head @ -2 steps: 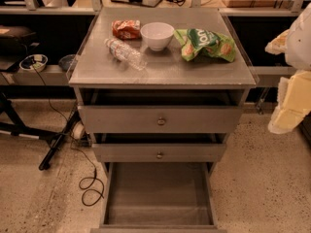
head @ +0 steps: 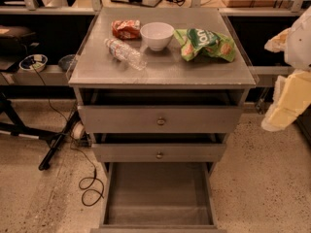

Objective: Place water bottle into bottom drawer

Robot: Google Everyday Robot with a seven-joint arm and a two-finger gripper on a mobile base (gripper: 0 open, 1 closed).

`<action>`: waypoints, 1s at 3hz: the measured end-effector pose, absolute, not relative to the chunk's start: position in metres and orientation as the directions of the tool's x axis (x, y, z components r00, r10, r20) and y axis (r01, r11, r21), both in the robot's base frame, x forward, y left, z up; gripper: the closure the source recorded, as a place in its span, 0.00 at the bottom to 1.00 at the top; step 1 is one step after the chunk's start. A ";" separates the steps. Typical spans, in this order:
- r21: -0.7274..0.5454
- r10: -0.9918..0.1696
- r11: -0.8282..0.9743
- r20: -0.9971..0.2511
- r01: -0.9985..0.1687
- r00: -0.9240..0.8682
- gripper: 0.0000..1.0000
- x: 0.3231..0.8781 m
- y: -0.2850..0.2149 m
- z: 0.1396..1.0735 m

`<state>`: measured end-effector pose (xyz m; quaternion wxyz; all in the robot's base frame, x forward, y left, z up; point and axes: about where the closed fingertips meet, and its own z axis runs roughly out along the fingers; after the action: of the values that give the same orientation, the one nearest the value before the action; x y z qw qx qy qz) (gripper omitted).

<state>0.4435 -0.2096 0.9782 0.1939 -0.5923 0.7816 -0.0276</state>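
Note:
The water bottle (head: 125, 53) lies on its side on the grey cabinet top (head: 160, 72), left of centre, in front of the red snack packet. The bottom drawer (head: 159, 198) is pulled out below the two upper drawers and its plain grey inside holds nothing. My gripper (head: 286, 101) is at the right edge of the view, a pale cream shape beside the cabinet's right side, well away from the bottle.
A white bowl (head: 157, 35), a red snack packet (head: 126, 29) and a green chip bag (head: 206, 43) lie on the cabinet top. The two upper drawers (head: 160, 121) are slightly open. A black stand leg and cable (head: 63, 140) lie on the floor at left.
The view has not shifted; the bottle, the drawers and my gripper stand as before.

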 end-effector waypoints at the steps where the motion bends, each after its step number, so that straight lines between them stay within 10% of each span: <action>1: -0.272 -0.908 0.329 -0.354 -0.904 -0.223 0.00 0.453 -0.195 0.979; 3: -0.269 -0.861 0.318 -0.483 -0.909 -0.159 0.00 0.469 -0.169 0.980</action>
<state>0.4692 -0.1694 0.9802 0.2857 -0.5823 0.7600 0.0420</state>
